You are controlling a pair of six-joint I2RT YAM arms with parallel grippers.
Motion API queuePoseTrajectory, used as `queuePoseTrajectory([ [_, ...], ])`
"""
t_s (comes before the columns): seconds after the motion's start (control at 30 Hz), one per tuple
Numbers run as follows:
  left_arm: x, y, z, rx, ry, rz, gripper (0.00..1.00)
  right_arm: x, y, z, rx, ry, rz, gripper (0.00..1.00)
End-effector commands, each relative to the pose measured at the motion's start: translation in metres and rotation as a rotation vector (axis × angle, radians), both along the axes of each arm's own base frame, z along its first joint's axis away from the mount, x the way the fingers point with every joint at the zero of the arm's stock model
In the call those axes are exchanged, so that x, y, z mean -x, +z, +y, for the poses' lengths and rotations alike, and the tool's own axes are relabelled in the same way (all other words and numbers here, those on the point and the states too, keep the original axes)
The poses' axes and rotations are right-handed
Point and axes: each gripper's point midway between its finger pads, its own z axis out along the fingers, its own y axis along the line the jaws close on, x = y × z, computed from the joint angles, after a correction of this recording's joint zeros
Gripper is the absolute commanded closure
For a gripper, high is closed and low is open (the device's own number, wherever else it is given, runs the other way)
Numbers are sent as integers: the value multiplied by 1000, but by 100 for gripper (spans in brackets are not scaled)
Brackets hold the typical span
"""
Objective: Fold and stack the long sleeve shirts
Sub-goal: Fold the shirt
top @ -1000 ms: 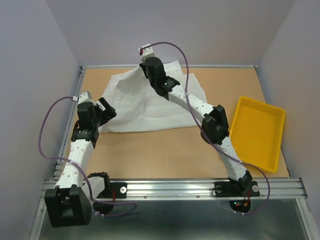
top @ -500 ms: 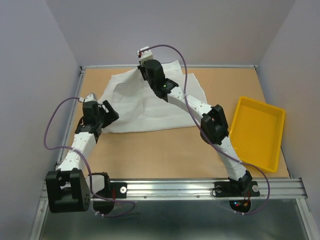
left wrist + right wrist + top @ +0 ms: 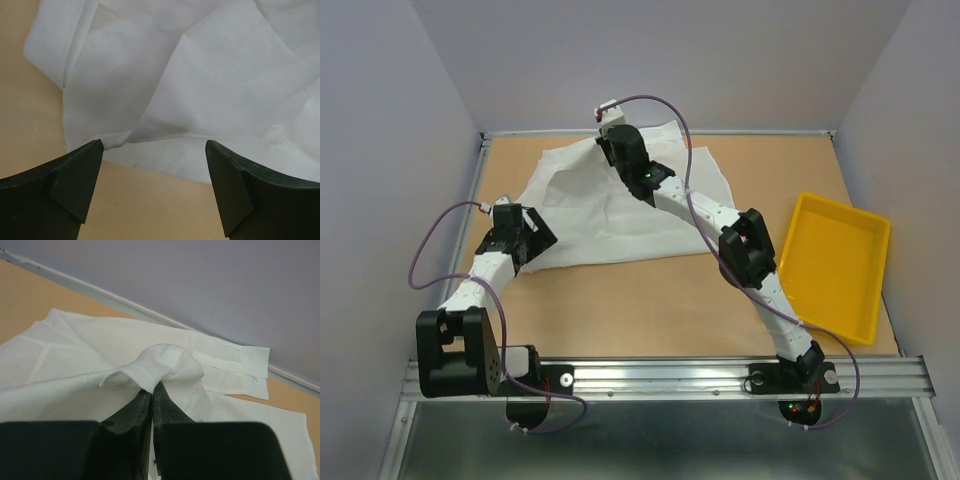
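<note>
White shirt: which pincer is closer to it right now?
Right. The right pincer is shut on a pinched-up fold of the white shirt at its far side; the left pincer hangs open at its near-left edge, holding nothing.

Lab bench — plain grey walls (image 3: 650,60), aluminium rail (image 3: 670,375), wooden tabletop (image 3: 620,300)

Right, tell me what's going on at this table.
Two robot arms are working on a wrinkled white long-sleeved shirt spread over the far part of the wooden table. The right gripper is shut on a pinched-up fold of fabric near the shirt's far edge. The left gripper is open, poised at the shirt's near left edge with nothing between its fingers. The shirt is not yet neatly folded. A yellow plastic tray sits at the right, apart from the shirt.
</note>
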Motion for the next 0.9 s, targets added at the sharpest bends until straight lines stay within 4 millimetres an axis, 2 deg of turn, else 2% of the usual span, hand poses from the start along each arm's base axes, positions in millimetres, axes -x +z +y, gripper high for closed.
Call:
queuePoseTrajectory([
  [0.0, -7, 8, 7, -17, 41, 9, 4, -8, -2, -4, -20, -20, -29, 93],
  [0.1, -7, 24, 2, 5, 27, -54, 4, -6, -3, 0, -15, 6, -24, 93],
  [0.13, -10, 37, -1, 13, 17, -108, 4, -5, -1, 1, -14, 18, -27, 93],
  [0.23, -9, 44, 3, 6, 42, -147, 5, 0, 1, 3, -15, 47, -22, 92],
  [0.33, -8, 41, 9, -7, 82, -139, 7, 5, 0, 5, -19, 76, -7, 92],
  [0.37, -9, 39, 9, 7, 94, -131, 8, 8, 5, 5, -28, 84, -9, 92],
  [0.6, -24, 49, -15, 144, 63, -199, 15, 20, -7, 0, -17, 109, 32, 92],
  [0.67, -26, 42, -15, 147, 66, -189, 15, 23, -13, 0, -10, 113, 43, 92],
  [0.87, -13, -3, -22, 200, 96, -61, 18, 24, -18, -3, -1, 107, 50, 92],
])
